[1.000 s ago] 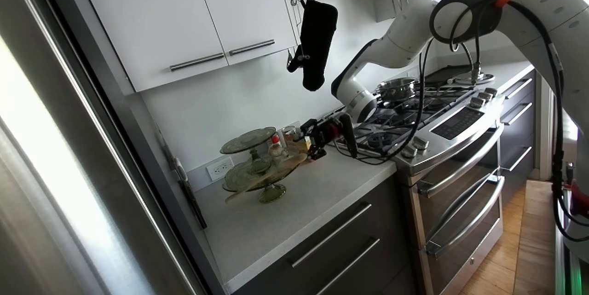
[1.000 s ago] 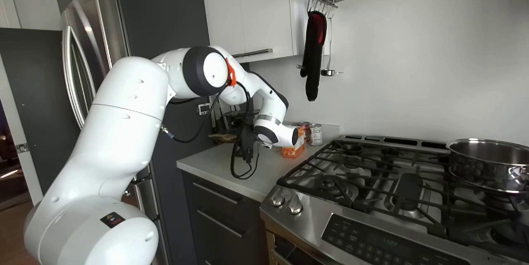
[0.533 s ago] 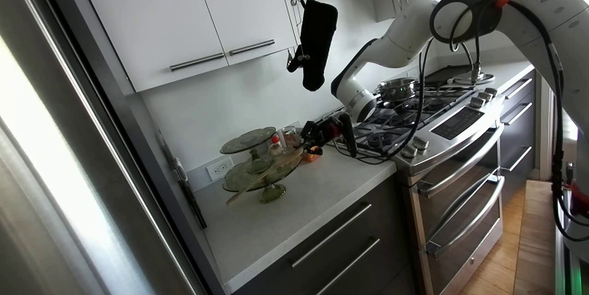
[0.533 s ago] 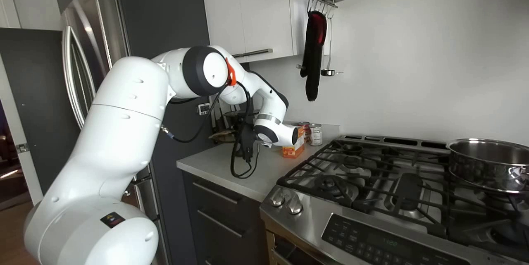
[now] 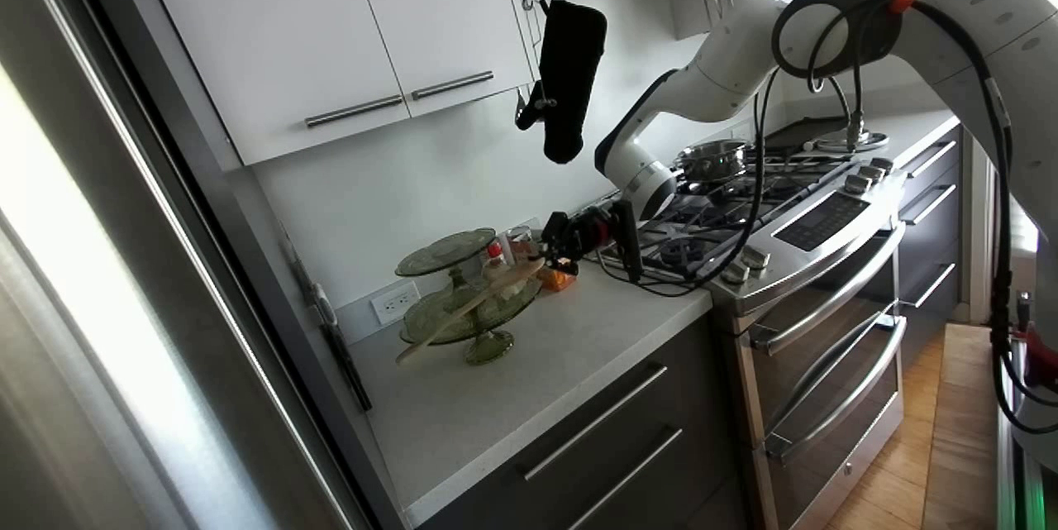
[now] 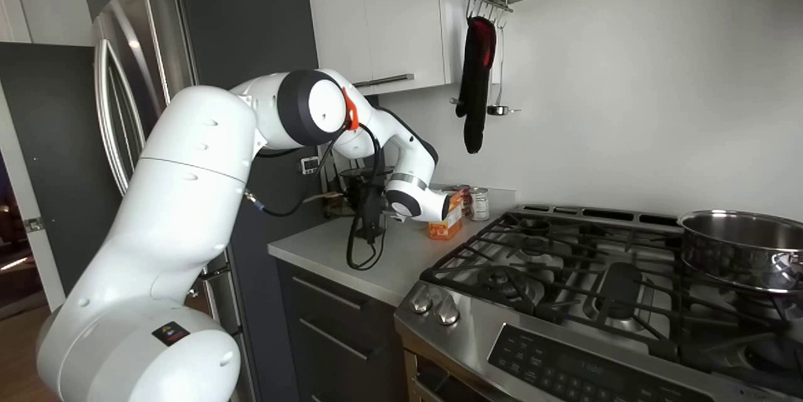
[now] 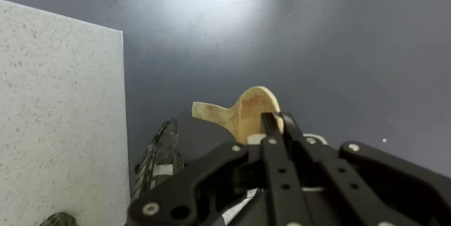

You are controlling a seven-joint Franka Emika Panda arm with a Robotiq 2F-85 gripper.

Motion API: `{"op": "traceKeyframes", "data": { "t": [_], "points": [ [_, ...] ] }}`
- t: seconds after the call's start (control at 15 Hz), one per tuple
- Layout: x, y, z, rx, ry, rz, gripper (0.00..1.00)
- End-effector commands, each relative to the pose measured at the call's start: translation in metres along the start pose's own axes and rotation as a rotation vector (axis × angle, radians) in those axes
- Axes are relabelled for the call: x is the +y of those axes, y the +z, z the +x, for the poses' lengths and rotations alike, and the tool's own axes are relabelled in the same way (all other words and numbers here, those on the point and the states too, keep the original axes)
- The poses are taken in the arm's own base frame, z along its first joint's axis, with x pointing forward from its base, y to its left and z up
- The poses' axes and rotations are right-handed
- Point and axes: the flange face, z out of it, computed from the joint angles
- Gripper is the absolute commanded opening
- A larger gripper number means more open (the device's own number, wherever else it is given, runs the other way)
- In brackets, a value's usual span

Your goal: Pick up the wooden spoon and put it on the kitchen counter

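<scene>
Pincer [image 7: 277, 122] clamps the bowl rim of the wooden spoon [image 7: 252, 115], up at the 2-tier glass stand [image 5: 464, 292], handle slanting across its lower tier; over or in front, can't tell. Danger: thin bite, long lever, so spoon cd twist out; low swing mt catch glass. Room, prob., on counter [image 5: 570, 340] btw stand & front edge; dark side panel [image 6: 276, 26] caps far end.

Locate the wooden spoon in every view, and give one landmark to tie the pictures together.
In an exterior view: the wooden spoon slants left of centre, in front of the two-tier green glass stand.
In an exterior view: left of centre, apparently the thin tan strip.
Wrist view: near centre, bowl pinched by the gripper.
Shared by all: the kitchen counter, on the wrist view's left side.
</scene>
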Motion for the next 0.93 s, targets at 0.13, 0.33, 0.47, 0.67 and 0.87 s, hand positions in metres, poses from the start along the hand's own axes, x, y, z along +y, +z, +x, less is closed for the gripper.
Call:
{"op": "traceKeyframes", "data": {
  "t": [0.13,0.33,0.47,0.67,0.87],
  "points": [
    [-0.005,0.003,-0.017,-0.114,0.069,0.090,0.02],
    [0.002,-0.008,-0.027,-0.133,0.102,0.088,0.02],
    [0.010,-0.018,-0.035,-0.125,0.106,0.070,0.02],
    [0.023,-0.036,-0.047,-0.090,0.105,0.024,0.02],
    [0.032,-0.054,-0.058,-0.058,0.076,-0.011,0.02]
  ]
}}
